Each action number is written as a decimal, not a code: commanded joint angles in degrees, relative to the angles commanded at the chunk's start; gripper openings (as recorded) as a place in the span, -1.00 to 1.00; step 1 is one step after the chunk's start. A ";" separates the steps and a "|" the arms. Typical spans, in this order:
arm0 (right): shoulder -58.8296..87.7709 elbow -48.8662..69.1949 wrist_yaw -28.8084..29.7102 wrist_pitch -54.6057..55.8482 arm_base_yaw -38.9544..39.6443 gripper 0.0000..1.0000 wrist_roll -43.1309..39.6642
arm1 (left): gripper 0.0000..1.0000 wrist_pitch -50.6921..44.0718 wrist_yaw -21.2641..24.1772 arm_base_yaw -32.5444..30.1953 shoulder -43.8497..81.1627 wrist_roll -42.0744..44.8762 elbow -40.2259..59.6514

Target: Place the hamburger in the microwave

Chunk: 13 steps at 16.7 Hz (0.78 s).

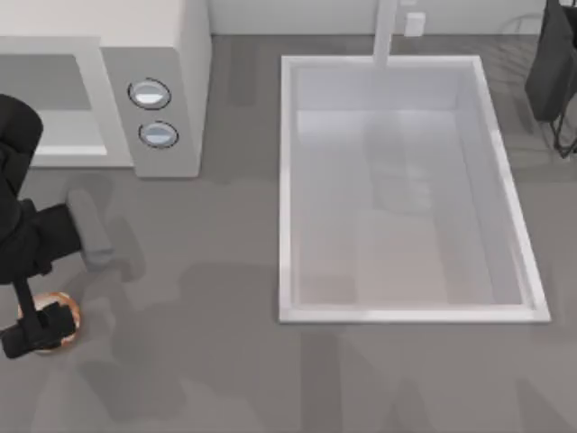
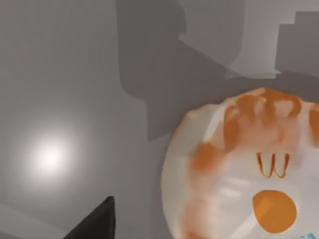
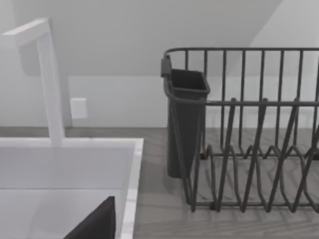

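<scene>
the left gripper (image 1: 41,327) is hovering over the hamburger (image 1: 65,316) at the table's near-left corner, its finger spread unclear, so it should be centring squarely before carrying it to the microwave (image 1: 171,54).

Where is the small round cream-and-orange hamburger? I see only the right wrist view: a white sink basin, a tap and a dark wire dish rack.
Observer: On the grey table, at the top view's lower left, directly under the left gripper: the hamburger.
Operator: And the microwave?
Observer: The boxy off-white microwave stands at the top view's upper left, its two round silver-blue dials on the panel nearest the sink.
Operator: Is the hamburger inside?
Observer: Not yet. The left wrist view shows it on the bare table, its orange patches close below the camera.
</scene>
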 joint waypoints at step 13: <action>0.00 0.00 0.00 0.00 0.00 1.00 0.00 | 0.55 11.29 0.02 -0.02 5.68 0.07 -5.60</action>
